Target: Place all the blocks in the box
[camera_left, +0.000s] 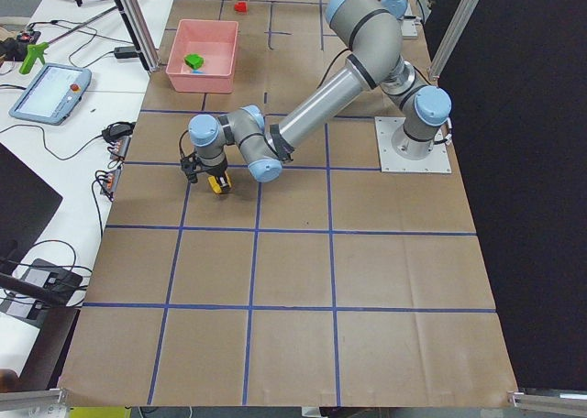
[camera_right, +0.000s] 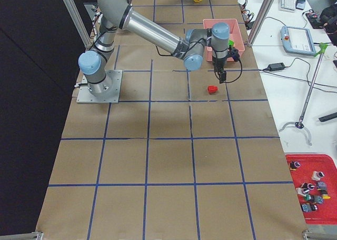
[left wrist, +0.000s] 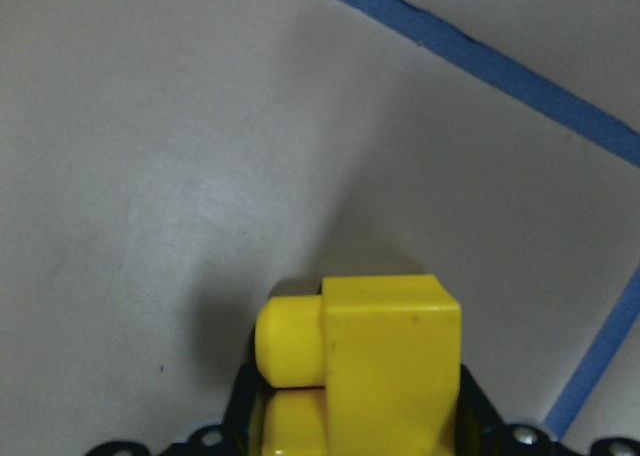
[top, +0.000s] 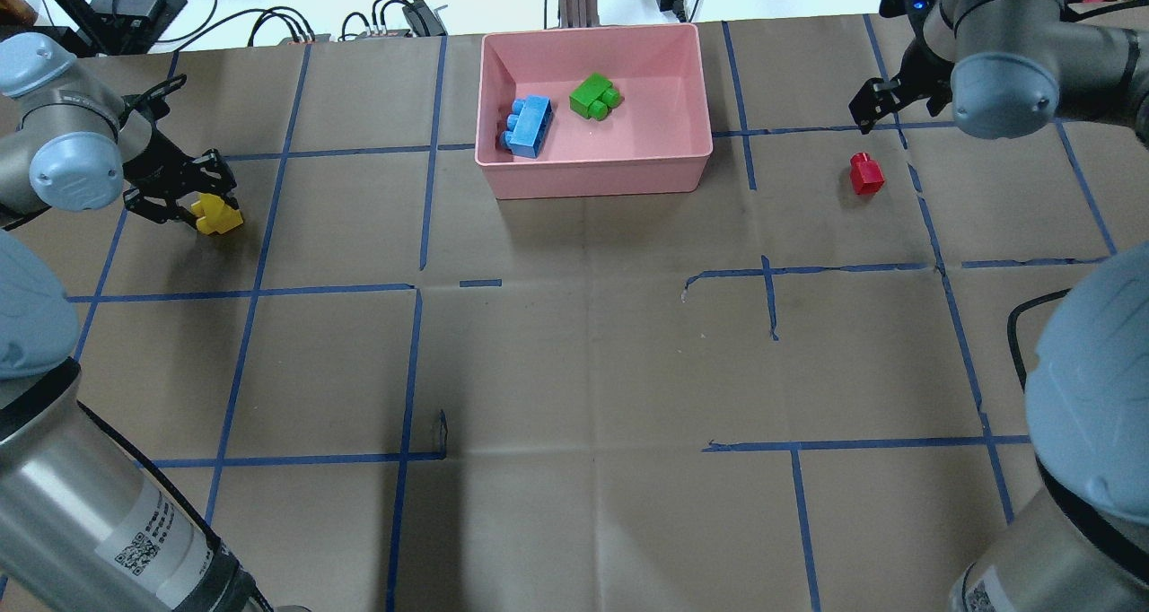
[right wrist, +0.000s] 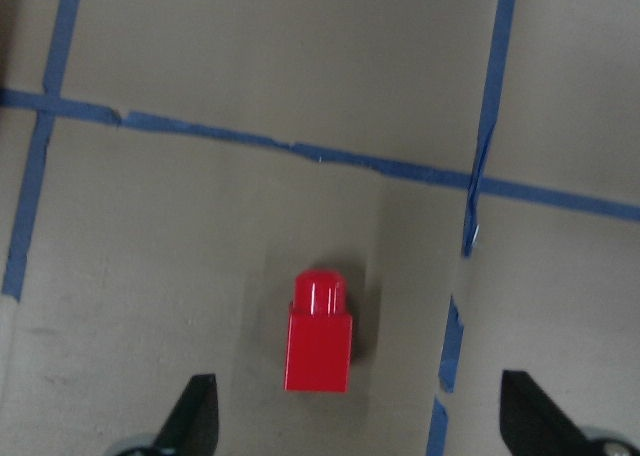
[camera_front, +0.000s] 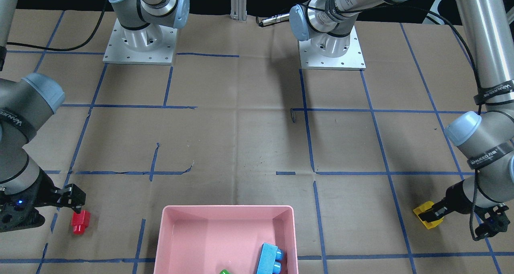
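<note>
My left gripper (top: 202, 204) is shut on the yellow block (top: 218, 216) at the table's left side, low over the paper. The left wrist view shows the yellow block (left wrist: 385, 346) held between the jaws. My right gripper (top: 884, 100) is open and empty, above and just beyond the red block (top: 866, 174), which lies on the table. In the right wrist view the red block (right wrist: 320, 331) sits between the spread fingertips (right wrist: 200, 396). The pink box (top: 592, 174) stands at the far middle and holds the light blue block (top: 528, 126) and the green block (top: 595, 97).
The table is brown paper with a grid of blue tape lines (top: 417, 370). Both arm bases (camera_front: 140, 41) stand on metal plates at the robot's side. Cables and devices (top: 269, 24) lie beyond the table's far edge.
</note>
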Available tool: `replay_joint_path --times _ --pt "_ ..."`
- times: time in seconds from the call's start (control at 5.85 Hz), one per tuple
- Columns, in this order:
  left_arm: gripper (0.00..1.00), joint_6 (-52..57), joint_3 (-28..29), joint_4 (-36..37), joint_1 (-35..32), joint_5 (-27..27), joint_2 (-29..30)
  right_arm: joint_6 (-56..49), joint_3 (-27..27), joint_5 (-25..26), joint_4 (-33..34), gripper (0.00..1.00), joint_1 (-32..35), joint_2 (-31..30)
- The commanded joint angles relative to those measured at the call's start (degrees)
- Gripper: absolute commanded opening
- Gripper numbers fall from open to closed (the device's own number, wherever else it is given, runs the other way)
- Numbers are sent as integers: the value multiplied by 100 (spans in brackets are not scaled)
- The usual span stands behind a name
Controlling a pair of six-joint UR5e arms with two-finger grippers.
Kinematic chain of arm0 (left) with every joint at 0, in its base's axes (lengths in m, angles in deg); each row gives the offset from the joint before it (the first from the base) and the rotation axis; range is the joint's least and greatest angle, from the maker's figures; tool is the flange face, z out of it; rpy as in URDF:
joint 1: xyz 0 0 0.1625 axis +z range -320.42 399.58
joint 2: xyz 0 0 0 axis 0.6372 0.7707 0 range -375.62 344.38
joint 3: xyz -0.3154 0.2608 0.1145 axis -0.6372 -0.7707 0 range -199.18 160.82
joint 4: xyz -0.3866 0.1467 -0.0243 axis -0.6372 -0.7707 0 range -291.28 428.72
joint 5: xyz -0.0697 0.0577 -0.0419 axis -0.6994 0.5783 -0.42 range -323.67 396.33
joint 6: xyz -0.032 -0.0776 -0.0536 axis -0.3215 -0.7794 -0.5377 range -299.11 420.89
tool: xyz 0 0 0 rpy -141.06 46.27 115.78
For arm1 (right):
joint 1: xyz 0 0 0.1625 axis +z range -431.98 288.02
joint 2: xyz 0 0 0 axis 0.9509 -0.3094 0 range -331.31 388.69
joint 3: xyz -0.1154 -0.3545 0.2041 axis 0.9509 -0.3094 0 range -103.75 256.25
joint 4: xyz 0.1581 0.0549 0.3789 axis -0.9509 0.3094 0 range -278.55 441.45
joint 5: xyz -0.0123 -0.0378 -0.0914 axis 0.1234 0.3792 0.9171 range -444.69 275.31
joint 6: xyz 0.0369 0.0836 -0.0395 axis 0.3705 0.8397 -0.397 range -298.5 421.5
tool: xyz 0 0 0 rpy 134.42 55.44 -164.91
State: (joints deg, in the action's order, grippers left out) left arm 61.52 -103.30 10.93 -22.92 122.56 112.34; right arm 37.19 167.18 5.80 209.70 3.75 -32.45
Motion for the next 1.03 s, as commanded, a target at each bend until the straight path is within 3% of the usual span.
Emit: replay_joint_path --times 0.0,0.17,0.51,0.85 --pt "24 7 298 -83 -68 -53 -270 57 215 -32 51 100 -93 487" --pt "24 16 700 -675 -225 -88 -524 214 180 -23 33 100 -67 620" --pt "24 7 1719 -1819 -1215 -71 -781 233 67 -32 33 100 -41 630" --pt "24 -36 2127 -1834 -2235 -53 -537 259 -276 -41 33 100 82 674"
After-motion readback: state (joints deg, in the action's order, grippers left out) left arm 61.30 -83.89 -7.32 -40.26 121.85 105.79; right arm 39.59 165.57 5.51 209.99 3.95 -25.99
